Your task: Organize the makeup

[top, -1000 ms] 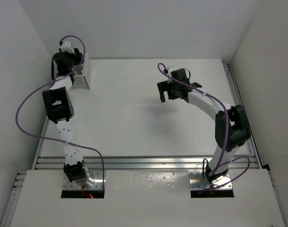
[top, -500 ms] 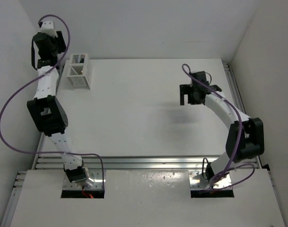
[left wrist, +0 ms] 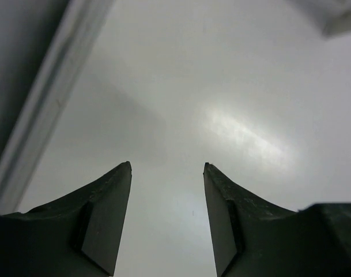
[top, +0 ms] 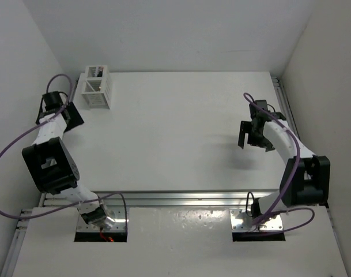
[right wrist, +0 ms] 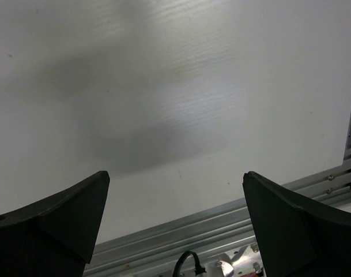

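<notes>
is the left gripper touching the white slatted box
Apart. The top view shows bare table between the left gripper and the white slatted box.

You look down on a matte white surface (top: 175, 133) boxed in by a plain white back wall (top: 163, 34), left wall (top: 14, 69) and right wall (top: 331, 69). An aluminium rail (top: 181, 198) lines its near edge, catching the soft overhead light.
</notes>
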Robot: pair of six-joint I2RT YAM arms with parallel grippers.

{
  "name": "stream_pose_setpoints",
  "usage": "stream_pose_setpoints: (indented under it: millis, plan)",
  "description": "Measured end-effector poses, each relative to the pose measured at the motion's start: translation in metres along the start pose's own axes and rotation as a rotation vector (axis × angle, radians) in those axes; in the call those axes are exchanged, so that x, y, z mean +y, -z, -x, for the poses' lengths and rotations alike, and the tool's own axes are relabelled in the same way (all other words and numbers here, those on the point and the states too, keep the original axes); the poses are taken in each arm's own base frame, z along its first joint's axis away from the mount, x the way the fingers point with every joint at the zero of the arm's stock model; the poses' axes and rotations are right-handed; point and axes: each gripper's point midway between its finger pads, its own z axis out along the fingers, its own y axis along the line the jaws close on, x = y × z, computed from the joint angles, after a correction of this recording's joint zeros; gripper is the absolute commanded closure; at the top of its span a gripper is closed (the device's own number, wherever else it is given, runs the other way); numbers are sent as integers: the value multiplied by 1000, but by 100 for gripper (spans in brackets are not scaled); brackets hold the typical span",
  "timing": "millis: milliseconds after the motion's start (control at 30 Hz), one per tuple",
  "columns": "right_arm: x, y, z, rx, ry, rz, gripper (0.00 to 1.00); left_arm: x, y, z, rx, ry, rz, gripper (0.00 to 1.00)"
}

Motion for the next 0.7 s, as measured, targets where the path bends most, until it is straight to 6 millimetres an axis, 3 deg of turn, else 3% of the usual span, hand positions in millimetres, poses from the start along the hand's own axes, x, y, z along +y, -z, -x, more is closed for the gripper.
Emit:
stream_pose_setpoints:
  millis: [100,167,300,500,700]
  plan:
    - [5,0,19,6,1,2,0,-4,11,-52,111,22,-9,42]
    - [9,-3,25,9,1,12,0,-6,21,-64,129,29,-15,42]
    - [16,-6,14,32,6,53,0,-6,33,-56,86,32,-12,42]
    - [16,-9,-19,64,15,84,0,-9,35,-53,63,45,-22,42]
    - [16,-4,-20,38,17,97,0,-13,34,-64,89,49,-32,42]
